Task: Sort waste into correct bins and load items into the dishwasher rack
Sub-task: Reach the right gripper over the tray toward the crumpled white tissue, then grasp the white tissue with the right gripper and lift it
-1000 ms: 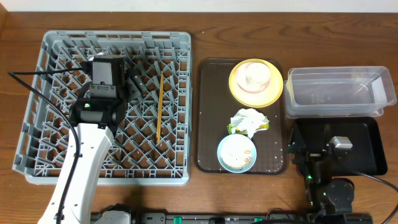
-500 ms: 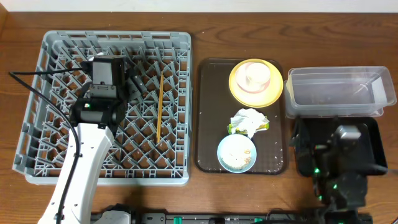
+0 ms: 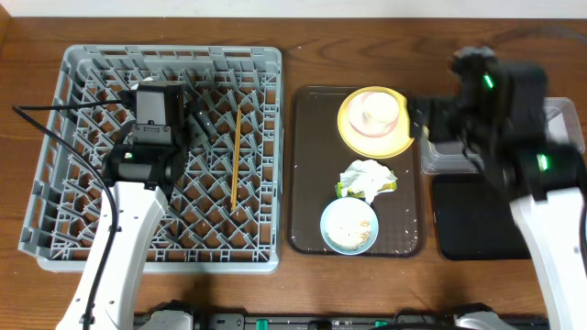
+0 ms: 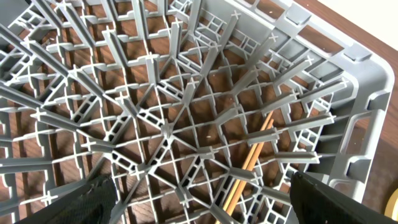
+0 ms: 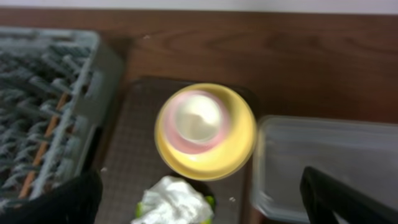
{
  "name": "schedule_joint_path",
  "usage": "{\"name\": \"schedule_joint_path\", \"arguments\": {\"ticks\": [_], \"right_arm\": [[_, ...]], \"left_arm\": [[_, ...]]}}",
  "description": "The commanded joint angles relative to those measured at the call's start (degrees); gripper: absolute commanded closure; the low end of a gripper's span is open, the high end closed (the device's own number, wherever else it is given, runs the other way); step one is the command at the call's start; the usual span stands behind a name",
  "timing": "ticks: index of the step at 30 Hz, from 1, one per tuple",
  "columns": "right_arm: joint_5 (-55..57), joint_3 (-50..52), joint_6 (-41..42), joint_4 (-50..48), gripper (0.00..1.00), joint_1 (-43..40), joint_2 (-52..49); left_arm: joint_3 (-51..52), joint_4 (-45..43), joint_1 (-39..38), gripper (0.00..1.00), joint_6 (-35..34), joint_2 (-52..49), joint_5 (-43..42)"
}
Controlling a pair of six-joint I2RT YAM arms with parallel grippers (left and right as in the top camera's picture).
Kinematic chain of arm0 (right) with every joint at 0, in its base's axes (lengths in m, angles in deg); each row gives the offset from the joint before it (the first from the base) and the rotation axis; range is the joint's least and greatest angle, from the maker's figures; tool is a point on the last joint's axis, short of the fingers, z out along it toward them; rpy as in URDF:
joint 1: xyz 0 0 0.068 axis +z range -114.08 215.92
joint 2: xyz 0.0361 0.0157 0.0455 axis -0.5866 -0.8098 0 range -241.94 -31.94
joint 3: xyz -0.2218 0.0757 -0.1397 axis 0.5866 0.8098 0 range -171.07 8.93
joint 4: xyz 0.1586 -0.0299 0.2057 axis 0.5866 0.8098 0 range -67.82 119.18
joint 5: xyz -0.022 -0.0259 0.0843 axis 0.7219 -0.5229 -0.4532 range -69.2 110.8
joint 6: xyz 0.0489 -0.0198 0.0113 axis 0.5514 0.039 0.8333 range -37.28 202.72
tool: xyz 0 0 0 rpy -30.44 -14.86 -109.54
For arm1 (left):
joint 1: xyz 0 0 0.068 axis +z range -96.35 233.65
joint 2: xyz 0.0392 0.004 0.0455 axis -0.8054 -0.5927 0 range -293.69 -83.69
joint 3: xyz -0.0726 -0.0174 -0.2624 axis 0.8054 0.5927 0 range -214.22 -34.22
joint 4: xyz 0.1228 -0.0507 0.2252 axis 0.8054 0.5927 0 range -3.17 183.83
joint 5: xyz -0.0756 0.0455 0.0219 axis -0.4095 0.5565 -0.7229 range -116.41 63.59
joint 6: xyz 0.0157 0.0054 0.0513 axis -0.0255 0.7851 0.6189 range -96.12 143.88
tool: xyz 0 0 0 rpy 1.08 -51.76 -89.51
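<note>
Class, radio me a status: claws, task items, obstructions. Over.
Left claw open over rack. Right claw open, near yellow plate. Chopsticks racked. No obstruction seen.

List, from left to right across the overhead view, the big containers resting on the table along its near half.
dishwasher rack → dark brown serving tray → black tray

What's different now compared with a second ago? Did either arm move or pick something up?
The right arm swung from the black tray to above the clear tub, towards the yellow plate, right gripper open and empty. The left arm, the chopsticks in the rack and the plate stayed put.
</note>
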Motion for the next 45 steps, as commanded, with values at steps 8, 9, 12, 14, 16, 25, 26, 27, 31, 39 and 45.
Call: {"name": "schedule_joint_path", "arguments": {"ticks": [8, 9, 12, 14, 16, 25, 26, 27, 31, 39, 45], "right_arm": [[-33.7, -9.5, 0.6, 5.7, 0.02, 4.0, -9.5], [-33.5, -9.3, 0.6, 5.2, 0.14, 4.1, -9.7], [-29.8, -8.3, 2.4, 5.5, 0.73, 4.8, -10.1], [-24.3, -6.8, 8.5, 7.5, 0.82, 5.6, -10.1], [-17.3, -4.3, 14.5, 8.6, 0.80, 6.6, -10.1], [3.3, 13.4, 26.8, 1.0, 0.56, 9.1, -10.1], [3.3, 15.1, 26.8, -1.1, 0.48, 9.1, -10.1], [3.3, 16.9, 26.8, -3.3, 0.44, 9.1, -10.1], [3.3, 23.3, 27.7, -11.5, 0.40, 9.3, -10.1], [3.3, 32.9, 32.8, -23.7, 0.41, 9.7, -10.1], [4.1, 35.3, 32.8, -28.1, 0.41, 12.1, -10.4]], "left_arm": [[-0.5, -0.1, 0.2, 0.09, 0.1, 0.1, 0.1], [-0.5, -0.1, 0.2, 0.09, 0.1, 0.1, 0.1], [-0.5, -0.1, 0.2, 0.09, 0.1, 0.1, 0.1], [-0.5, -0.1, 0.2, 0.09, 0.1, 0.1, 0.1], [-0.5, -0.1, 0.2, 0.09, 0.1, 0.1, 0.1], [-0.5, -0.1, 0.2, 0.09, 0.1, 0.1, 0.1], [-0.5, -0.1, 0.2, 0.09, 0.1, 0.1, 0.1], [-0.5, -0.1, 0.2, 0.09, 0.1, 0.1, 0.1], [-0.5, -0.1, 0.2, 0.09, 0.1, 0.1, 0.1], [-0.5, -0.1, 0.2, 0.09, 0.1, 0.1, 0.1], [-0.5, -0.1, 0.2, 0.09, 0.1, 0.1, 0.1]]}}
